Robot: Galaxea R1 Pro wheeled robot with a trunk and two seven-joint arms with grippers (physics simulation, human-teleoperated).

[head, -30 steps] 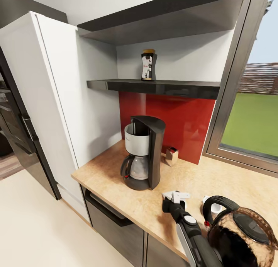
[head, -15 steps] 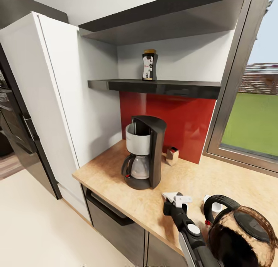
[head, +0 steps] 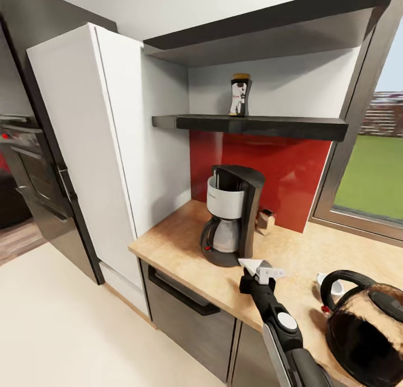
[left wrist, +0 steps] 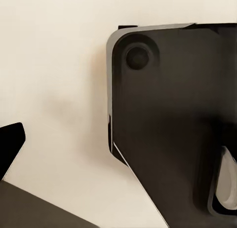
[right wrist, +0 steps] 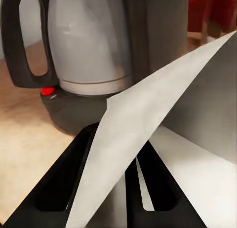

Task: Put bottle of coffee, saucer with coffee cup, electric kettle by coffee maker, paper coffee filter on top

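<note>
The black and silver coffee maker [head: 230,216] stands on the wooden countertop [head: 179,247] by the red backsplash. On the dark shelf [head: 252,124] above it stands the bottle of coffee [head: 240,96]. My right gripper [head: 259,271] hovers just in front of the coffee maker, shut on a white paper coffee filter [head: 251,264]. In the right wrist view the filter [right wrist: 148,134] fans out between the black fingers [right wrist: 61,188], with the carafe [right wrist: 84,40] close behind. The dark electric kettle [head: 366,331] sits at the right, a white cup and saucer [head: 330,287] beside it.
A small box [head: 266,221] stands against the backsplash right of the coffee maker. A tall white cabinet [head: 95,152] flanks the counter, with a dark oven [head: 33,180] beyond it. A window [head: 369,174] is at the right. The left wrist view looks down on pale floor [left wrist: 54,65] and a dark robot part [left wrist: 168,114].
The camera has shifted, sliding the whole scene rightward in the picture. My right gripper with the filter has come closer to the coffee maker's front.
</note>
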